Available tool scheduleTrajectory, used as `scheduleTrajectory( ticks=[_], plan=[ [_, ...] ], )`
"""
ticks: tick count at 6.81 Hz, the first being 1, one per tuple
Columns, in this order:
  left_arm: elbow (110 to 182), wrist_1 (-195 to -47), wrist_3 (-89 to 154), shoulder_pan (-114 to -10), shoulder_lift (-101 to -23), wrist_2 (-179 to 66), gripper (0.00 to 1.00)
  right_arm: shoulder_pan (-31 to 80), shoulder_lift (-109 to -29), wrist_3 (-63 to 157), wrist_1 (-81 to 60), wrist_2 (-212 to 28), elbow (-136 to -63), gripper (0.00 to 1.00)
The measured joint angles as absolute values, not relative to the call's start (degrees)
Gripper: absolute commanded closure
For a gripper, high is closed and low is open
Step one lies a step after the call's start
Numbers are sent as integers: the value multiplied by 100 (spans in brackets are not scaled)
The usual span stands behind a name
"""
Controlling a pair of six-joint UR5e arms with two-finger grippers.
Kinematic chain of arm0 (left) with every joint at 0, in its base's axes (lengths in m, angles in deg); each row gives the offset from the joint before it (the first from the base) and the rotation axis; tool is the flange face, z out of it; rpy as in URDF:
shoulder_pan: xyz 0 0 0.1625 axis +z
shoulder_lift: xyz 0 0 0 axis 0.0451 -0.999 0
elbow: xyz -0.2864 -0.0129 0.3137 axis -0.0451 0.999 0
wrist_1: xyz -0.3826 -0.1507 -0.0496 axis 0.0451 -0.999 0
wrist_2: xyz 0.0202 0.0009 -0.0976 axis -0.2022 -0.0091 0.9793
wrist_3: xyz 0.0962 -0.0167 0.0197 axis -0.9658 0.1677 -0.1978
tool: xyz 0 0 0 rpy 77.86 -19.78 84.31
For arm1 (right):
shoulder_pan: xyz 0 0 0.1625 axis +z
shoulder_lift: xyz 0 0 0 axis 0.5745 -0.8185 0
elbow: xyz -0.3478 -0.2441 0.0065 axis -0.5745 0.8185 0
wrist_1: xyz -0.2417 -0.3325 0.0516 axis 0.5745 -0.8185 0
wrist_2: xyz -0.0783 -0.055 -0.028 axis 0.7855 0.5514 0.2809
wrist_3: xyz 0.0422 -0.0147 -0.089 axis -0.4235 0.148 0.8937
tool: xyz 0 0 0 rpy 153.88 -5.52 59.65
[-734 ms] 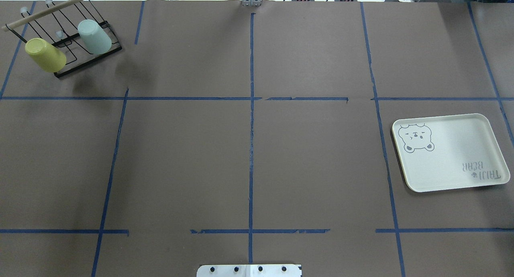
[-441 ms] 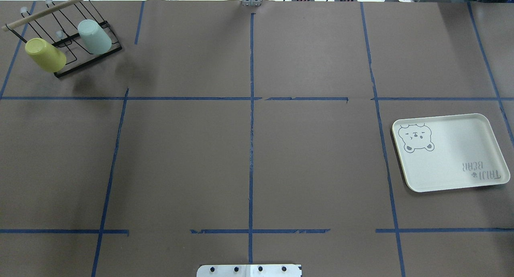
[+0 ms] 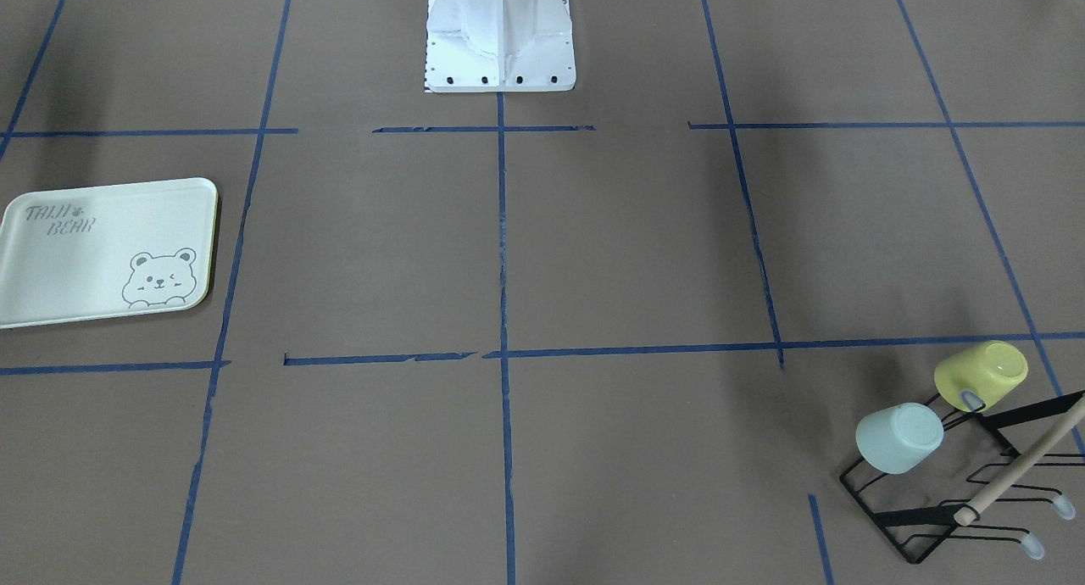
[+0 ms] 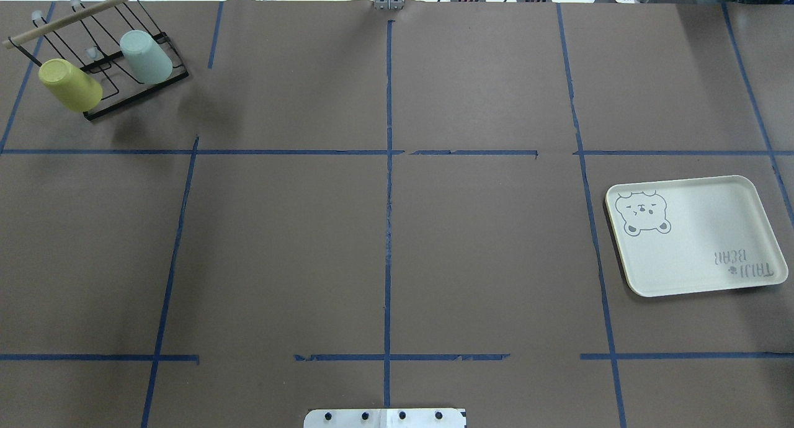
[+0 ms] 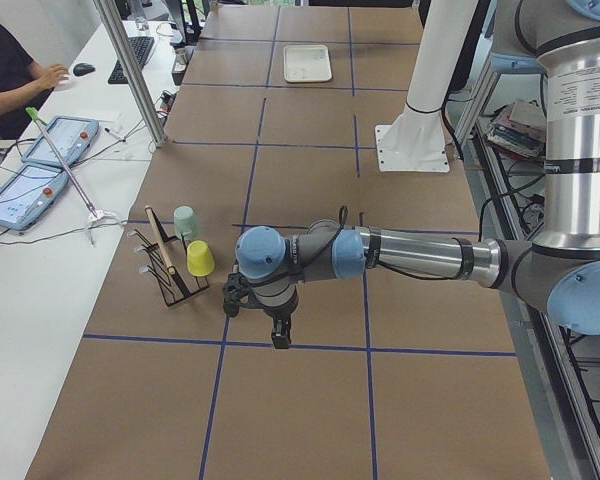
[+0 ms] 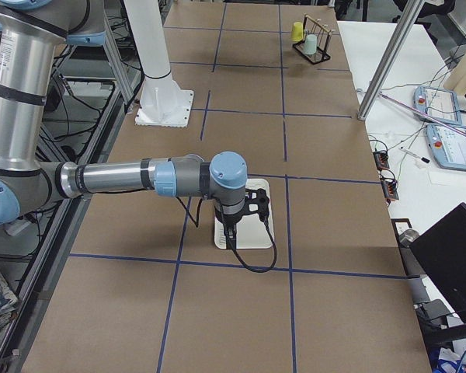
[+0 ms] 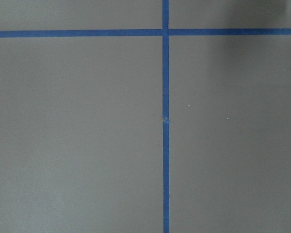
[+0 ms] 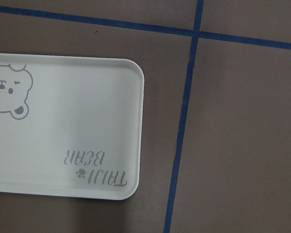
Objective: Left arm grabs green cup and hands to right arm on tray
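Observation:
The green cup [image 4: 146, 57] hangs mouth-down on a black wire rack [image 4: 138, 93] at the table's far left corner, and also shows in the front view [image 3: 898, 438]. The tray [image 4: 695, 236] lies bare at the right; the right wrist view shows its corner [image 8: 77, 126]. The left gripper [image 5: 279, 338] hangs above the table a short way from the rack; I cannot tell if it is open. The right gripper [image 6: 258, 203] hangs over the tray [image 6: 248, 237]; I cannot tell its state. Neither gripper shows in the overhead, front or wrist views.
A yellow cup [image 4: 70, 85] hangs on the same rack beside the green one, under the rack's wooden bar [image 4: 71, 17]. The robot's white base plate [image 4: 384, 417] sits at the near middle edge. Blue tape lines cross the brown table. An operator sits at a side desk [image 5: 10, 70].

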State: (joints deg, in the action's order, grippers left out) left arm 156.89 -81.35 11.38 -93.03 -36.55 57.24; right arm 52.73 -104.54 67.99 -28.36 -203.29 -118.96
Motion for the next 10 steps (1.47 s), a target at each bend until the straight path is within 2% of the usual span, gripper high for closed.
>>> scheduleTrajectory(
  ticks=[4,7,10],
  plan=[
    [15678,-8398,1123,-9274,-3701,5797,0,5271,-10459,6792,-2836,-20350,-11904,0],
    [15573,-9541,1471,-8939,-3681,5960,0,5266,-10472,6775,-2836,-20507,-12005,0],
    [15622,-10021,3769,-8309,-4628,6061,0,5252,-10495,6787,-2689,-20648,-12089,0]
  ],
)
